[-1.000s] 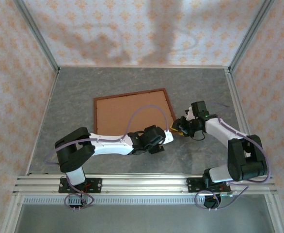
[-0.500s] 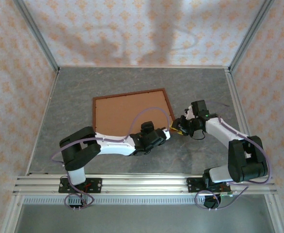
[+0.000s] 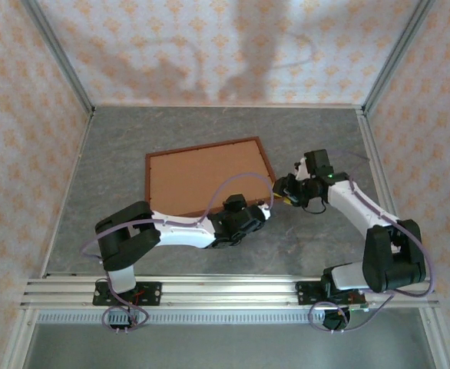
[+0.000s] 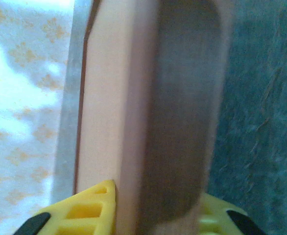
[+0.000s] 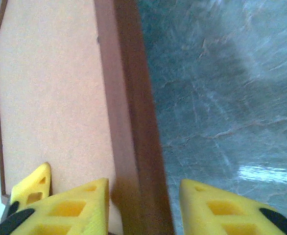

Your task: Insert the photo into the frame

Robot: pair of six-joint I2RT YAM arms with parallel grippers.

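The frame (image 3: 202,147), thin reddish-brown moulding, lies mid-table with a plain brown board (image 3: 206,181) filling it. The photo is hidden. My left gripper (image 3: 265,207) is at the frame's near right corner. In the left wrist view the moulding (image 4: 182,107) stands between the yellow fingers (image 4: 99,205), and the gripper (image 4: 158,196) is shut on it. My right gripper (image 3: 281,194) is at the frame's right edge. In the right wrist view it (image 5: 143,188) is open and straddles the moulding (image 5: 133,98), with a gap on the outer side. The board (image 5: 50,98) lies to the left.
The grey marbled tabletop (image 3: 317,138) is enclosed by patterned walls on three sides. A metal rail (image 3: 225,288) carries both arm bases along the near edge. A yellow finger of the other gripper (image 5: 35,183) sits close beside my right gripper.
The left gripper has closed onto the frame's near right corner. The right gripper has opened a little and shifted slightly farther along the right edge. The frame has nudged slightly.
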